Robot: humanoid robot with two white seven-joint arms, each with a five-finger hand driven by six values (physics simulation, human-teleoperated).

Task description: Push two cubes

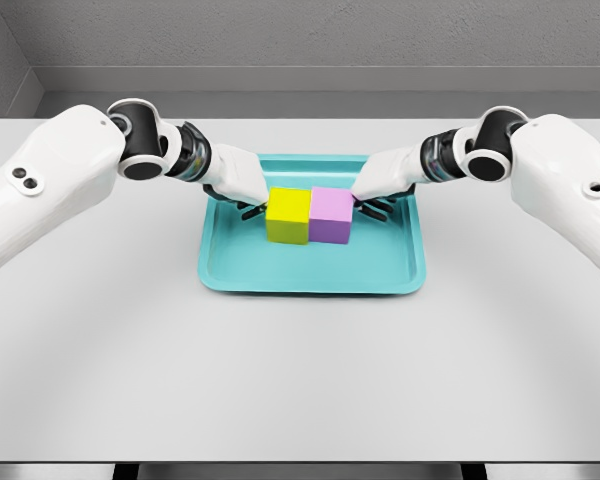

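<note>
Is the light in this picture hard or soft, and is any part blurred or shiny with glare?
In the head view the light is soft and even: the yellow cube and purple cube cast only faint shadows on the teal tray. No glare shows on the grey table. Everything is sharp, including the left hand and right hand; no distortion is evident.

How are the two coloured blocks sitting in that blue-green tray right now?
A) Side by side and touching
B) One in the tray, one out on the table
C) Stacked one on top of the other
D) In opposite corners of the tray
A: the yellow cube and the purple cube sit face to face with no gap, inside the shallow teal plastic tray.
</note>
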